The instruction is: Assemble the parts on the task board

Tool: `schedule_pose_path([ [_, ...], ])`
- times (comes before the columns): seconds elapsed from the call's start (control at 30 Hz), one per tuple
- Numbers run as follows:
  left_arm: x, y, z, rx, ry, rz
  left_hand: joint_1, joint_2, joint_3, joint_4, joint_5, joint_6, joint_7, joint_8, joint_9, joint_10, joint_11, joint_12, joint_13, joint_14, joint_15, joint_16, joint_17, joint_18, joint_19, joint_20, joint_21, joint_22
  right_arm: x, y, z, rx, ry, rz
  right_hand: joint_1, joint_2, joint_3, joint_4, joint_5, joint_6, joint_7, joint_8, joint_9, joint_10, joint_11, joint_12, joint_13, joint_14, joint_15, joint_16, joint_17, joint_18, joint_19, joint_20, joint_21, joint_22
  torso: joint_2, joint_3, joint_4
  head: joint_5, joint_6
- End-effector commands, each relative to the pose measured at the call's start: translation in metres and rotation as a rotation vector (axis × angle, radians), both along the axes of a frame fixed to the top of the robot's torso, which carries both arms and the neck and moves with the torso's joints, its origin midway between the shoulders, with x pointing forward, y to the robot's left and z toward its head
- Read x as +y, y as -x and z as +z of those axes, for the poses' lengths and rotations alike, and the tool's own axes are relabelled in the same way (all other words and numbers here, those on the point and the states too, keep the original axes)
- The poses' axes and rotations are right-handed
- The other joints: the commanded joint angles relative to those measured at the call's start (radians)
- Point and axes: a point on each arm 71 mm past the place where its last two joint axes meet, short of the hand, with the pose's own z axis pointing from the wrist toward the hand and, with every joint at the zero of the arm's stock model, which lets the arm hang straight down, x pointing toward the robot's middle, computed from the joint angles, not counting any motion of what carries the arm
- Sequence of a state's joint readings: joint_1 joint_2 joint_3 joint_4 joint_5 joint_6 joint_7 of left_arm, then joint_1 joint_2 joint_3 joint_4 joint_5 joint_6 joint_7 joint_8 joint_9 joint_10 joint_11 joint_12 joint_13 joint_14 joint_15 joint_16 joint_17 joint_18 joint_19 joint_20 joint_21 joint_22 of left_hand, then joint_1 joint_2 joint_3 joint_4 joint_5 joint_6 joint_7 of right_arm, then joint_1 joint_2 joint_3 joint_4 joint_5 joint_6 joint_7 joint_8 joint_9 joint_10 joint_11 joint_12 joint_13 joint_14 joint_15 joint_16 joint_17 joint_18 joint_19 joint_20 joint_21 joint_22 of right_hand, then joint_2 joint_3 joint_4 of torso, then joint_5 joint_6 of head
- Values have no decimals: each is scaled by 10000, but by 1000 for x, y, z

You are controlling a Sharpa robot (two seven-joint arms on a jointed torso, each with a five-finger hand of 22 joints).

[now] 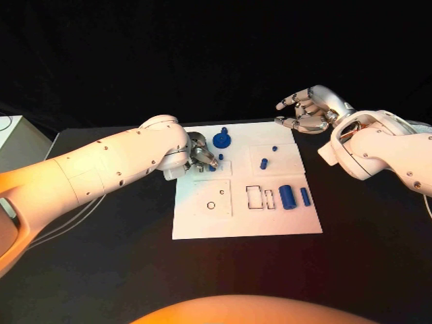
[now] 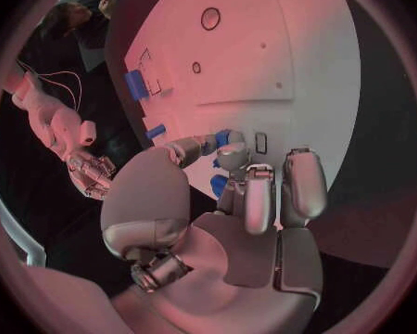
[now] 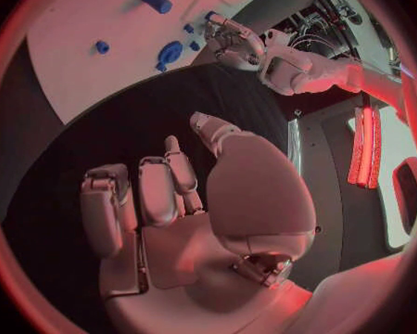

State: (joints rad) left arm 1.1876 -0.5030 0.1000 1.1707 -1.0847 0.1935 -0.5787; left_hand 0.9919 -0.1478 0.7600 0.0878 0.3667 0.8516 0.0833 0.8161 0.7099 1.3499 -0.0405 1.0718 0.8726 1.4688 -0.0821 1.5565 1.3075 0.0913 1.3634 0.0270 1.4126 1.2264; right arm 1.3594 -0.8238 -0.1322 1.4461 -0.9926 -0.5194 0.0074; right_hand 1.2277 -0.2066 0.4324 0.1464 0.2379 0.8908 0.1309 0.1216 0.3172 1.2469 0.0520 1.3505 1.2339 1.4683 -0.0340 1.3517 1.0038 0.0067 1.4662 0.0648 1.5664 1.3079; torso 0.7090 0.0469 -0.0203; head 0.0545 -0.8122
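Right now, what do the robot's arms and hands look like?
Both arms are smooth white rounded shells dotted with small dark screw holes. The left hand and right hand are silver metal, many-fingered, with segmented fingers and padded palms. A thin cable trails beneath the left arm.

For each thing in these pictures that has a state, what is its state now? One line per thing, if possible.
Left robot hand: over the board, fingers on small blue parts, whether it grips one cannot be told.
Right robot hand: off the board, holds nothing, fingers apart and curled loosely.
Board: flat on the table.
Round part: on the board's far edge, free.
Two cylinders: lying side by side on the board, free.
Small part: on the board, free.
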Motion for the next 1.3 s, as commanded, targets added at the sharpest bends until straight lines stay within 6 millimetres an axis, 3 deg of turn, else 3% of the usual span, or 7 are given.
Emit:
schedule_pose_path([
  [0.03,-3,2,-3,186,-104,-210,101,218,470,-556,-67,631,-582,-7,-13,51,-11,66,20,969,-69,42,2464,-198,76,-23,16,10,1,0,0,6,83,117,-104,22,17,64,-25,18,71,-61,16,-72,24,-59,-16,2,62,-10,9,-67,1046,44,44,2629,10,2,-4,-23,-3],
  [0.43,-3,0,-4,157,-168,-148,2,203,-630,-81,-217,708,-616,-148,-8,31,-33,53,18,966,-88,37,2456,-200,87,-44,-7,21,2,0,0,-2,83,144,-104,22,17,64,-25,18,71,-61,16,-72,24,-59,-16,2,62,-10,9,-67,1046,44,44,2629,5,5,23,-59,-52],
  [0.6,-3,0,-4,163,-189,-128,-12,83,-1484,300,-364,774,-638,-236,-8,10,-47,52,21,965,-104,34,2453,-203,96,-57,-21,31,3,0,0,-3,84,151,-117,21,16,73,-22,19,71,-67,19,-69,23,-57,-14,-1,62,-14,11,-67,1046,46,44,2629,-7,0,15,-54,-72],
  [0.63,-2,0,-4,163,-191,-124,-5,64,-1700,415,-548,792,-640,-259,-10,7,-51,54,23,963,-103,30,2445,-201,95,-62,-27,27,3,0,0,-3,84,151,-117,21,16,73,-22,19,71,-67,19,-69,23,-57,-14,-1,62,-14,11,-67,1046,46,44,2629,-7,0,15,-54,-72],
  [0.67,-2,0,-4,163,-193,-122,104,106,-1933,556,-1205,808,-648,-303,-17,0,-58,58,28,964,-109,32,2449,-204,104,-66,-28,40,2,0,0,-3,84,152,-117,21,16,73,-22,19,71,-67,19,-69,23,-57,-14,-1,62,-14,11,-67,1046,46,44,2629,-9,-1,13,-55,-73],
  [0.73,-2,0,-4,170,-198,-129,136,62,-2136,699,-1448,823,-643,-336,-21,-8,-52,53,20,964,-107,32,2449,-203,103,-67,-34,40,2,0,0,-2,85,154,-117,21,16,73,-22,19,71,-67,19,-69,23,-57,-14,-1,62,-14,11,-67,1046,46,44,2629,-12,-2,11,-54,-74],
  [1.3,0,2,-4,203,-226,-195,187,-220,-2820,1195,-1570,870,-633,-393,-5,-22,-42,61,15,970,-99,43,2467,-206,116,-62,-38,65,2,0,-1,-4,90,159,-117,21,16,73,-22,19,71,-67,19,-69,23,-57,-14,-1,62,-14,11,-67,1046,46,44,2629,-12,-8,16,-67,-73],
])
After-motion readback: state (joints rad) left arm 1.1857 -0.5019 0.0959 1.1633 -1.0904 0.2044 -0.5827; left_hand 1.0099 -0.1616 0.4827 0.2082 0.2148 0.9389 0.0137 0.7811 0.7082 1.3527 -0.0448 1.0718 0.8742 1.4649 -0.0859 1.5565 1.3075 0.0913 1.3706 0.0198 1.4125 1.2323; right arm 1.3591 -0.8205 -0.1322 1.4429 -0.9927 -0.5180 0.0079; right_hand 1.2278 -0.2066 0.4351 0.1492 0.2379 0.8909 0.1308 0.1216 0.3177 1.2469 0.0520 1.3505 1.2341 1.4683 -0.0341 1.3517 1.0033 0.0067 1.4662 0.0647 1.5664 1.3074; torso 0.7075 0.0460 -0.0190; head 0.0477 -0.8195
